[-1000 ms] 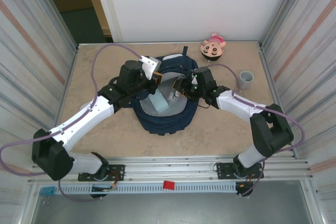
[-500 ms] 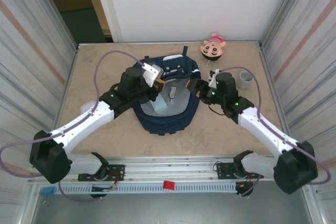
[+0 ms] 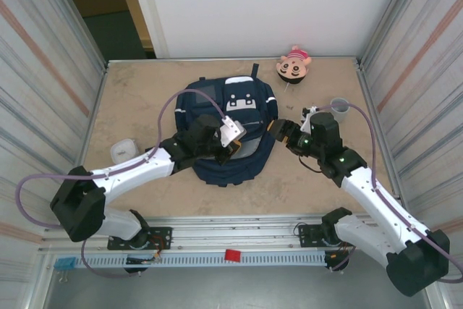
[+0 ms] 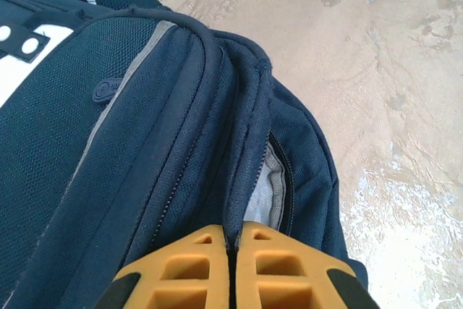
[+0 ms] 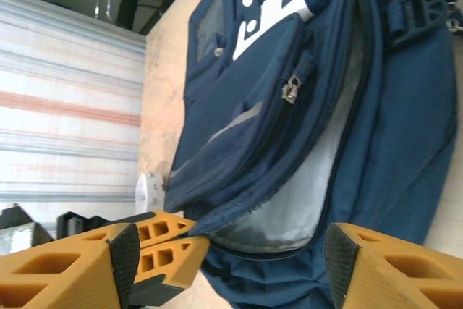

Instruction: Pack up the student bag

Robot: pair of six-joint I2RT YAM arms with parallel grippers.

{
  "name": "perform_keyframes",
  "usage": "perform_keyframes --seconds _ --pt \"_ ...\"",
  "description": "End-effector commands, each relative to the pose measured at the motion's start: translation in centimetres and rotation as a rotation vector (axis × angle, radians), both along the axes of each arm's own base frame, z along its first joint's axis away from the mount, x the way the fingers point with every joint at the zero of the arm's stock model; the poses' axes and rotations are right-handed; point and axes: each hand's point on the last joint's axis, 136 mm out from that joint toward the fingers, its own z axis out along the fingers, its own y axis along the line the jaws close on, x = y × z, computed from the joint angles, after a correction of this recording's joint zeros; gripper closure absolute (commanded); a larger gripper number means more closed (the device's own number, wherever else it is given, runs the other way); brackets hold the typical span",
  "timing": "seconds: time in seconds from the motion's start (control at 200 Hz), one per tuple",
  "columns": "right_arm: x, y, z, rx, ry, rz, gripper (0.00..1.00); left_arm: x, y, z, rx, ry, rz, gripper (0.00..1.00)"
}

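Bag [image 3: 230, 106]: navy woven cloth, matt, mesh-textured panels; smooth grey lining [image 5: 289, 208].
Tabletop [image 4: 391, 70]: mottled beige, smooth, faint sheen.
Left hand [image 4: 233, 255], right hand [image 5: 228, 251]: matt orange plastic.
Walls [image 3: 43, 70]: striped cloth at the sides, smooth white panel at the far side.

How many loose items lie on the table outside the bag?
3: doll head at the far edge, grey cup at right, white item left of the bag. More may be hidden.
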Motion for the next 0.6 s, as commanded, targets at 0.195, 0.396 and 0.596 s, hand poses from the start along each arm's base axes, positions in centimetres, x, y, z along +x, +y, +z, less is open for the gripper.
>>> perform_keyframes --seconds 0.195,0.396,0.596 --pt "-0.2 -0.5 -0.5 -0.062 0.001 0.015 0.31 -1.2 -2.1 -0.2 -0.032 0.009 -0.027 0.97" --pt "0.3 -0.6 0.1 -0.111 -0.045 0.031 0.31 -1.2 -3.3 -0.3 -0.068 0.038 0.017 0.95" --pt "0.8 -0.4 2.1 -0.216 -0.207 0.083 0.31 -1.3 -3.4 1.1 -0.124 0.059 0.065 0.73"
